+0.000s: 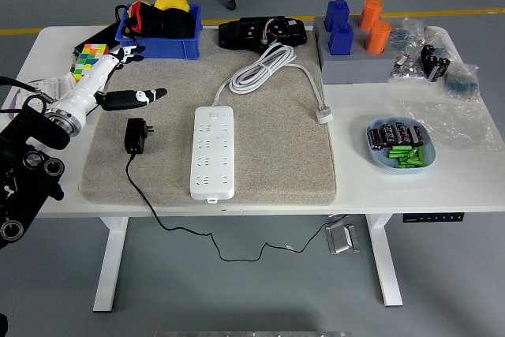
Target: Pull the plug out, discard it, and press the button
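Note:
A white power strip (213, 151) lies lengthwise on the grey mat (276, 171), with its white cable (264, 69) coiled behind it. A black plug (136, 135) lies on the mat left of the strip, unplugged, its black cord (146, 199) running off the table's front edge. My left hand (118, 78), white with black fingertips, hovers open above the mat's left rear, behind the plug and apart from it. My right hand is not in view.
A blue bin (160, 28) with red, black and yellow items, a colour cube (91, 58), a black device (263, 33), a grey block (355, 61) with blue and orange pieces, plastic bags (442, 65) and a blue dish (397, 147) of batteries stand around.

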